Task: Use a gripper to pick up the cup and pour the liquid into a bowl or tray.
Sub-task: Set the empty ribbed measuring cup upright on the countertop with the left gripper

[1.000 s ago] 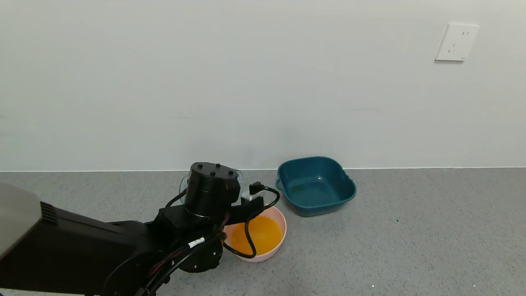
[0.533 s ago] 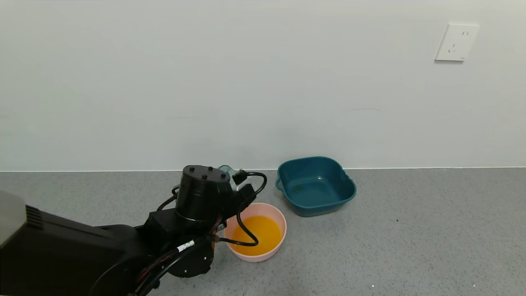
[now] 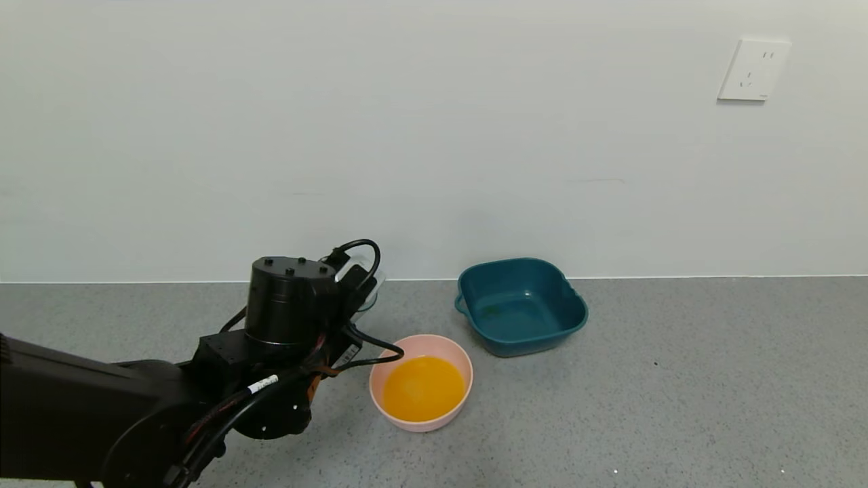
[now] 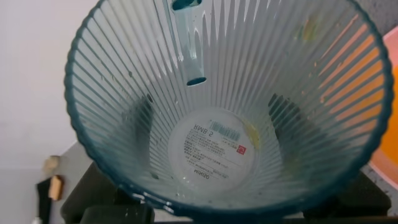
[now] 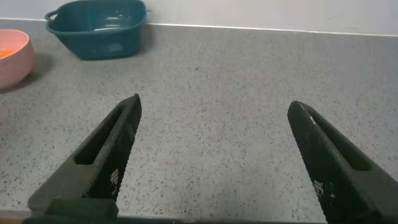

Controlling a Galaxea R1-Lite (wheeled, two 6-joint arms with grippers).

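Note:
My left gripper (image 3: 349, 281) is shut on the pale blue-green ribbed cup (image 3: 370, 293), held above the table to the left of and behind the pink bowl (image 3: 465, 366). The arm hides most of the cup in the head view. In the left wrist view the cup (image 4: 211, 149) fills the frame; it holds only drops, and the fingers (image 4: 144, 121) show darkly through its wall. Orange-yellow liquid (image 3: 422, 388) lies in the bowl. My right gripper (image 5: 214, 102) is open and empty over bare table, out of the head view.
A dark teal tray (image 3: 576, 315) with handles stands behind and right of the bowl, near the wall; it also shows in the right wrist view (image 5: 96, 28), beside the bowl (image 5: 15, 62). A wall socket (image 3: 754, 69) is at the upper right.
My left arm has mostly turned, staying beside the bowl, with the cup still in it. The bowl is now mostly uncovered.

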